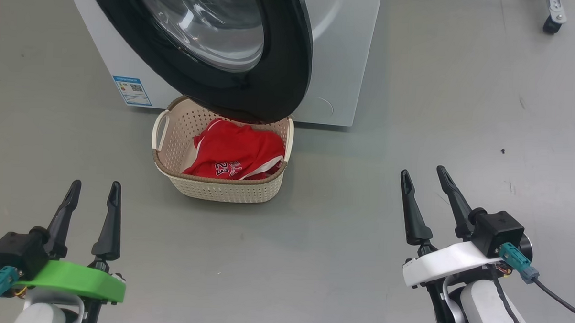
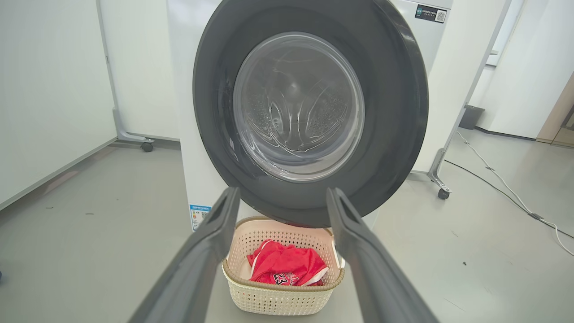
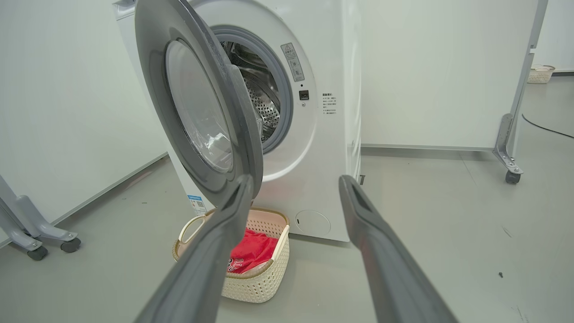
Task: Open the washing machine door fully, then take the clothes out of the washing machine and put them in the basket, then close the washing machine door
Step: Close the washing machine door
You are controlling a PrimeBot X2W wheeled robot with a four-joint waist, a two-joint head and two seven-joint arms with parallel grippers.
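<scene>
Clothes (image 1: 235,152) lie in the basket (image 1: 183,129), mid-frame, parked beneath the open door (image 1: 291,61) for a short drop. Left tool (image 1: 96,186) and right tool (image 1: 423,172) hang low, fingers apart, empty, likely to clear its swing.

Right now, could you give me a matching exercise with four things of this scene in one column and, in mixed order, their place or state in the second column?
Things:
1 washing machine door
2 clothes
3 basket
4 left gripper

Places or states:
A on the floor before the washing machine
B open, holding nothing
C lying in the basket
D swung open

Pairs: 1-D, 2-C, 3-A, 4-B
</scene>
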